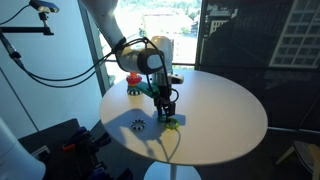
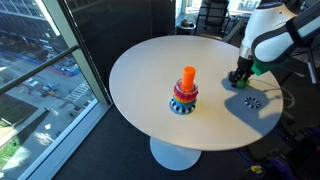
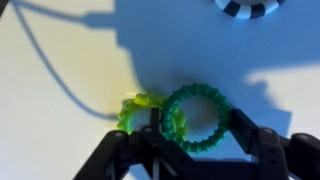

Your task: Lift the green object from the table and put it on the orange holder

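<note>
Lying flat on the white table (image 3: 50,50), the green object (image 3: 197,117) sits framed between the jaws of the gripper (image 3: 197,140), as we see it in the wrist view. The jaws stand wide, one at the ring's nine o'clock and one at its three o'clock. We cannot tell whether either has met the rim, and nothing is lifted. A lighter yellow-green ring (image 3: 138,115) touches or slightly overlaps the green object at nine o'clock, and the jaw on that side comes down across it. A black-and-white toothed ring (image 3: 250,6) lies apart at one o'clock, by the frame's top edge.

In an exterior view the gripper (image 2: 239,80) is down at table level near the rim. The orange holder (image 2: 188,76) stands well apart at its nine o'clock, with coloured rings (image 2: 184,100) stacked round its foot.

We judge the step in hand to be the grasp. To do it well, we would keep the jaws low enough to catch the thin rim and make sure the nine o'clock jaw bears on the dark ring alone. We would then close gently and rise straight up, watching that the lighter ring stays on the table. Only then would we carry the ring towards the peg, its hole centred above the tip.
</note>
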Robot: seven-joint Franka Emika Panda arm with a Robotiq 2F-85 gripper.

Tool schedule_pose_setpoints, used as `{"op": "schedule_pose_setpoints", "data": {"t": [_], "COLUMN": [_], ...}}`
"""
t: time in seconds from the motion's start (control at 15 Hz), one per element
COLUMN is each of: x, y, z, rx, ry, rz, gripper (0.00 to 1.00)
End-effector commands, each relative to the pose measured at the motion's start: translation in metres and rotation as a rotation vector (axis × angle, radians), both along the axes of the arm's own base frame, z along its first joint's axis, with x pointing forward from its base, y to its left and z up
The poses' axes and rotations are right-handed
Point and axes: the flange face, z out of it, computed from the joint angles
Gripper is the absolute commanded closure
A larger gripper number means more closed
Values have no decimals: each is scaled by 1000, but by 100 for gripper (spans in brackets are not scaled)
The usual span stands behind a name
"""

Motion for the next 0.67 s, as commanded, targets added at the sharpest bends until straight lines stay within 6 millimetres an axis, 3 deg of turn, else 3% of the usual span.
{"op": "schedule_pose_setpoints", "data": {"t": [0.0,0.27,0.6], "x": [5,4,1], "y": [0,2,2], "z": [1,12,44], "rx": [-23,-10,18], "ry": [-16,-7,32], "rz": [-11,-21,-39], "gripper": [55,55,55]}}
